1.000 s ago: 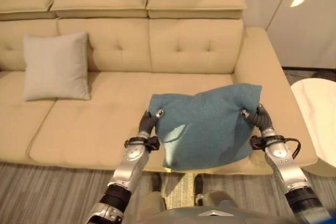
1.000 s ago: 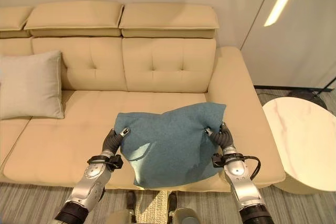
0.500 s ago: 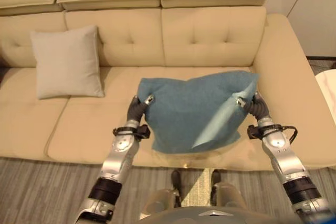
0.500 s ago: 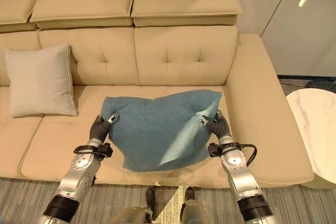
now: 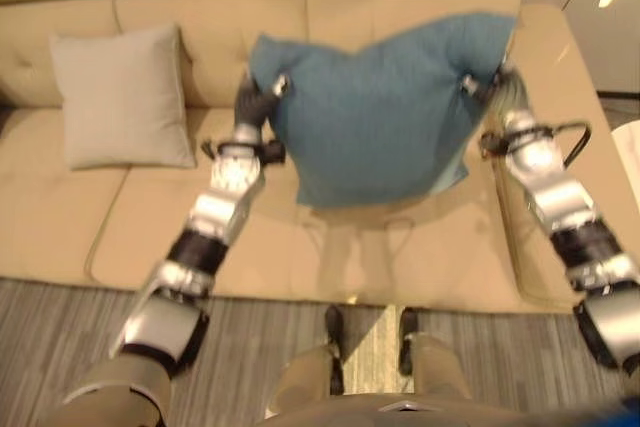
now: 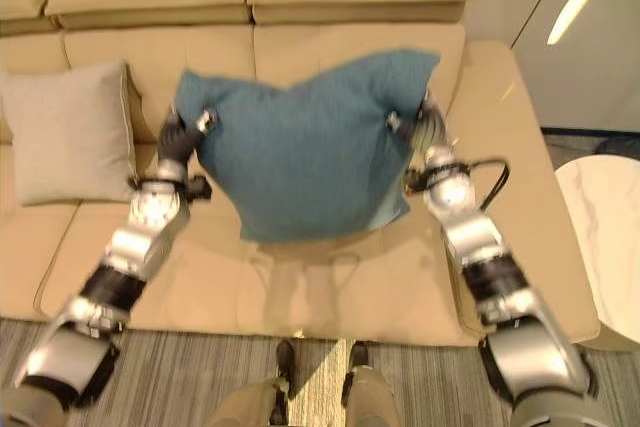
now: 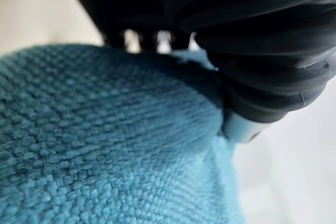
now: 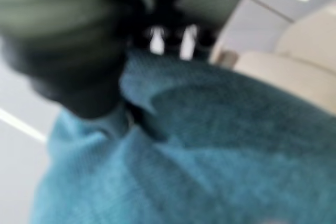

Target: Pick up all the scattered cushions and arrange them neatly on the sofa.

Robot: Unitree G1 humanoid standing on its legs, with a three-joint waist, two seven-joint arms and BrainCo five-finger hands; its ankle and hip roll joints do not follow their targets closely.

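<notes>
Left eye view has the teal cushion (image 5: pixel 385 107) held up in the air over the sofa's seat, in front of the tufted backrest on the right half, hanging between both hands. The left hand (image 5: pixel 256 105) pinches its upper left corner, fingers curled into the cloth, and the right hand (image 5: pixel 497 89) grips the upper right corner the same way; the wrist views show the fabric bunched tight against each dark cover. By my reading, the placing step is in hand: the cushion is carried but not yet set down. The next move calls for lowering it until its bottom edge meets the seat, leaning it upright against the backrest, then letting both corners go together so it does not flop forward. A beige cushion (image 5: pixel 122 97) already stands propped against the backrest further left, well apart from the teal one, so matching its lean would look tidy. Nothing lies on the sofa (image 5: pixel 400 257) under the held cushion. A pale round table (image 6: pixel 610 237) stands past the right armrest, clear of the path.
</notes>
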